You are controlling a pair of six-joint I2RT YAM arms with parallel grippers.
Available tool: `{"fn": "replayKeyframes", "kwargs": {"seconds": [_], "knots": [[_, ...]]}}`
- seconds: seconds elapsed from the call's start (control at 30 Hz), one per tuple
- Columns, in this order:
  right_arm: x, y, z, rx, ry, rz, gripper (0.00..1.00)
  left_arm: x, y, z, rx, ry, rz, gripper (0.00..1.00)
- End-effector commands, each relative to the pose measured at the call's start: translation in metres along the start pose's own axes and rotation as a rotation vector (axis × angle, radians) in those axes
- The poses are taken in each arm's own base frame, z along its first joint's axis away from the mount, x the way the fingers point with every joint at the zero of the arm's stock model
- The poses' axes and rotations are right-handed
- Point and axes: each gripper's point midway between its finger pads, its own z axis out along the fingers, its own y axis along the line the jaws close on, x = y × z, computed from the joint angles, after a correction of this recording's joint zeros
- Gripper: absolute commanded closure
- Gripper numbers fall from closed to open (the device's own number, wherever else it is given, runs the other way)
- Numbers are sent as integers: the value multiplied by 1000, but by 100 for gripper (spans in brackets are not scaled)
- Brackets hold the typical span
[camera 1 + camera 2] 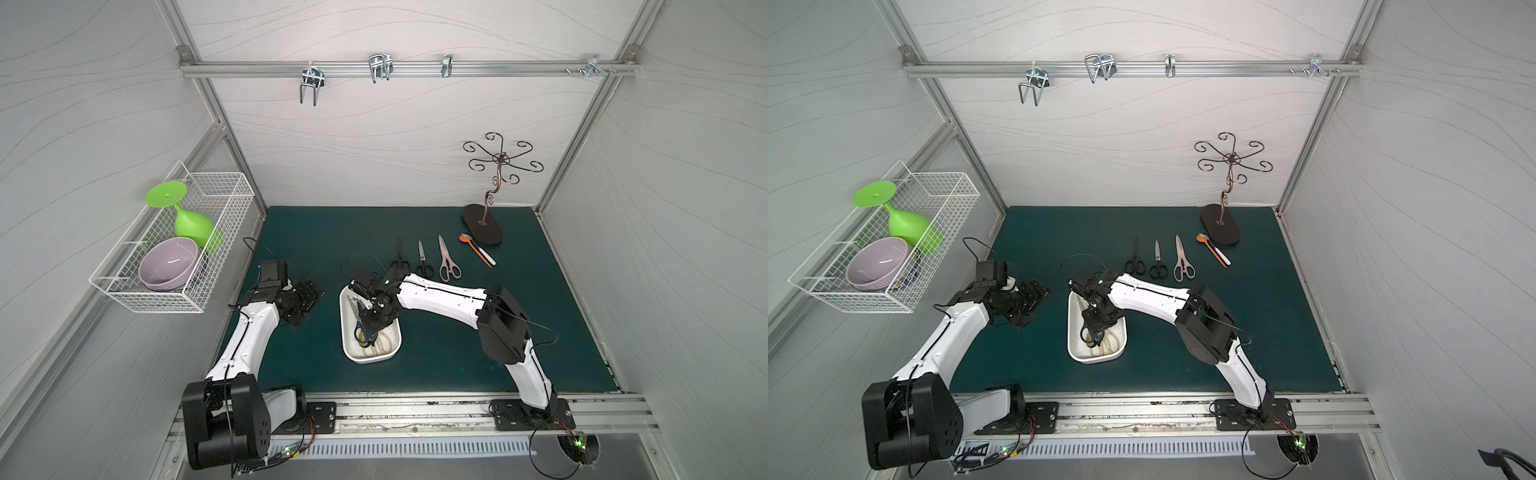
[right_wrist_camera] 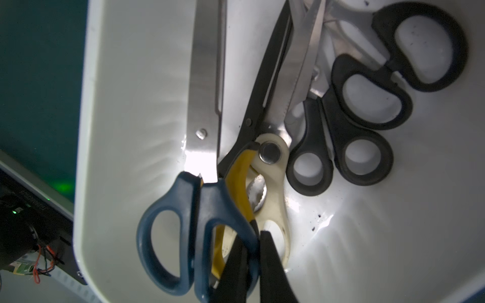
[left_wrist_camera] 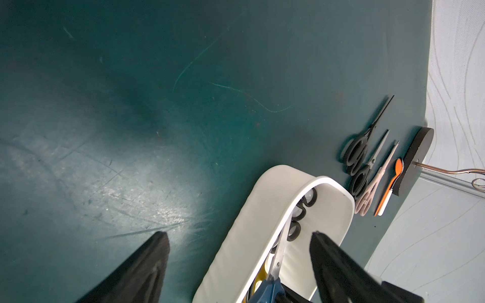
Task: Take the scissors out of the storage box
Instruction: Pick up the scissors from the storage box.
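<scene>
Blue scissors (image 2: pixel 202 210) are being pinched tight by the handle in the right gripper (image 2: pixel 258 236), down inside the storage box (image 2: pixel 118 105) with four other pairs (image 2: pixel 338 147). Left gripper (image 3: pixel 238 233) is being held wide open just beside it.

A wire basket (image 1: pixel 226 195) holds a green goblet (image 1: pixel 195 227) and purple bowl (image 1: pixel 166 262); spoons (image 1: pixel 478 250) lie beside a scrolled stand (image 1: pixel 488 230).
</scene>
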Motion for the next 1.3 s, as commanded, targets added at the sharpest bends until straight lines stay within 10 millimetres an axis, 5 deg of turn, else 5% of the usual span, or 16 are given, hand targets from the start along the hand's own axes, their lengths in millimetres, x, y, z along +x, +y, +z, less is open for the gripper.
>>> {"fn": "replayKeyframes", "kwargs": {"seconds": [0.0, 0.23, 1.27], "knots": [[0, -2, -10, -7, -7, -2, 92, -8, -9, -5, 32, -25, 15, 11], [8, -10, 9, 24, 33, 3, 89, -8, -10, -5, 33, -26, 18, 11], [16, -12, 26, 63, 78, -44, 82, -8, -11, -6, 38, -23, 12, 12]]}}
